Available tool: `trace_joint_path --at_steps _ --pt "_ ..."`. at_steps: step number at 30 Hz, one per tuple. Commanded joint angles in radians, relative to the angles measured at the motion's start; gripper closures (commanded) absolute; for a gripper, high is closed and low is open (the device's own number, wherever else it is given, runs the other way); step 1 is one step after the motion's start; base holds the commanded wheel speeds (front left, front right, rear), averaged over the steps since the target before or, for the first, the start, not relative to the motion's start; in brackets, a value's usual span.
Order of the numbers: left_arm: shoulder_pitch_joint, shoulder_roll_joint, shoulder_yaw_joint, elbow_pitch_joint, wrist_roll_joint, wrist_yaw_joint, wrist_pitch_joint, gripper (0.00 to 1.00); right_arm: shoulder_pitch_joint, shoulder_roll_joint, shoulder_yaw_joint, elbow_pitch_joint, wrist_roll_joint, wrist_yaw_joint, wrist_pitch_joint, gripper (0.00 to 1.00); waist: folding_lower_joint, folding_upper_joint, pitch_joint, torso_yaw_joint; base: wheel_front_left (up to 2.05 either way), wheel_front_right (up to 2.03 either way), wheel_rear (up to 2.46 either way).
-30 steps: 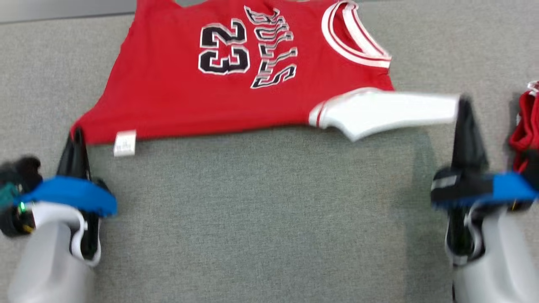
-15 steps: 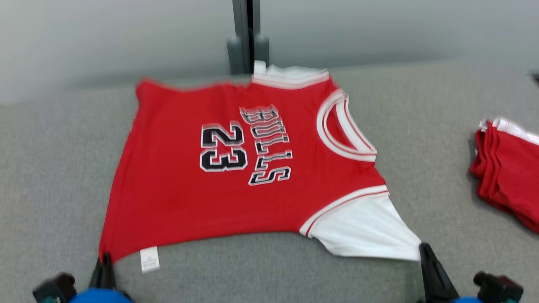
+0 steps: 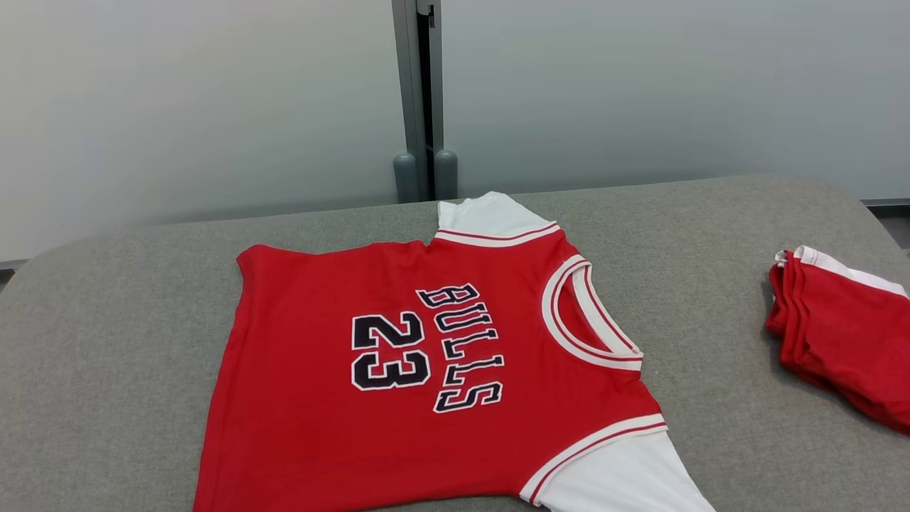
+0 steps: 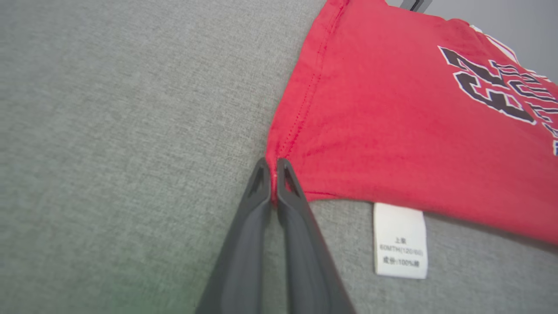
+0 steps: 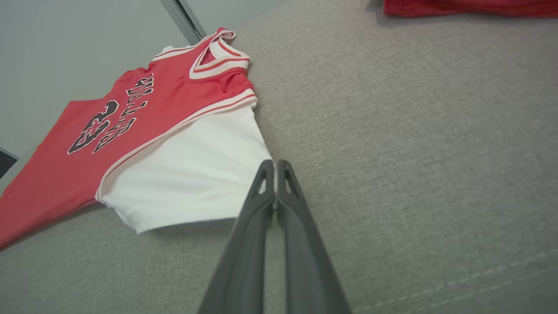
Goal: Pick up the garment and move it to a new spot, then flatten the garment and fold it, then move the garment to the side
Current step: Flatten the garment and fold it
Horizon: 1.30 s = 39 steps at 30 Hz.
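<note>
- The garment point(image 3: 426, 370), a red jersey with white sleeves, lies spread print-side up across the middle and lower part of the head view, on the grey desk point(image 3: 106, 320).
- Left tool point(image 4: 273, 174): fingers together, clamped on the red hem corner at the centre of the left wrist view. The care label point(image 4: 400, 240) lies on the desk just to the right of that corner.
- Right tool point(image 5: 275, 168): fingers together at the tip of the white sleeve point(image 5: 192, 174). I judge that a sliver of cloth is pinched between them, though the overlap is very small.
- Done, in my judgement: the garment is placed at a working spot, and the body panel lies largely flat, with the collar toward the right of the head view.
- In hand, in my judgement: tensioning the near edge by both corners to finish flattening.
- Left to do: no fold is visible, so folding and the move to the side remain.
- A folded red pile point(image 3: 846, 348) rests at the right edge of the head view, well apart from the garment. I take that side as the likely destination.
</note>
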Motion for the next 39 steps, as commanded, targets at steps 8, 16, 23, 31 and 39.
trace_joint_path --at_steps 8,16,23,31,39 --pt "-0.045 -0.002 -0.055 -0.168 0.006 0.003 0.001 1.00 -0.088 -0.007 -0.001 -0.094 0.031 -0.001 -0.005 1.00 0.0001 0.0002 0.020 0.018 0.00 0.00 0.00" --pt "-0.211 0.042 -0.135 -0.174 -0.055 0.003 0.001 1.00 -0.296 -0.007 0.012 -0.054 0.008 0.000 -0.005 1.00 0.0001 0.0002 0.099 0.043 0.00 0.00 0.00" --pt "-0.315 0.073 -0.153 -0.124 -0.077 0.003 0.001 1.00 -0.442 -0.007 -0.020 -0.007 -0.014 0.000 -0.005 1.00 0.0001 0.0002 0.157 0.057 0.00 0.00 0.00" --pt "-0.395 0.101 -0.201 -0.044 -0.094 0.003 0.001 1.00 -0.581 -0.007 -0.047 0.073 -0.052 0.000 -0.005 1.00 0.0001 0.0002 0.210 0.072 0.00 0.00 0.00" --pt "-0.457 0.124 -0.252 -0.016 -0.117 0.003 0.001 1.00 -0.669 -0.007 -0.070 0.127 -0.081 0.000 -0.005 1.00 0.0001 0.0002 0.254 0.078 0.00 0.00 0.00"
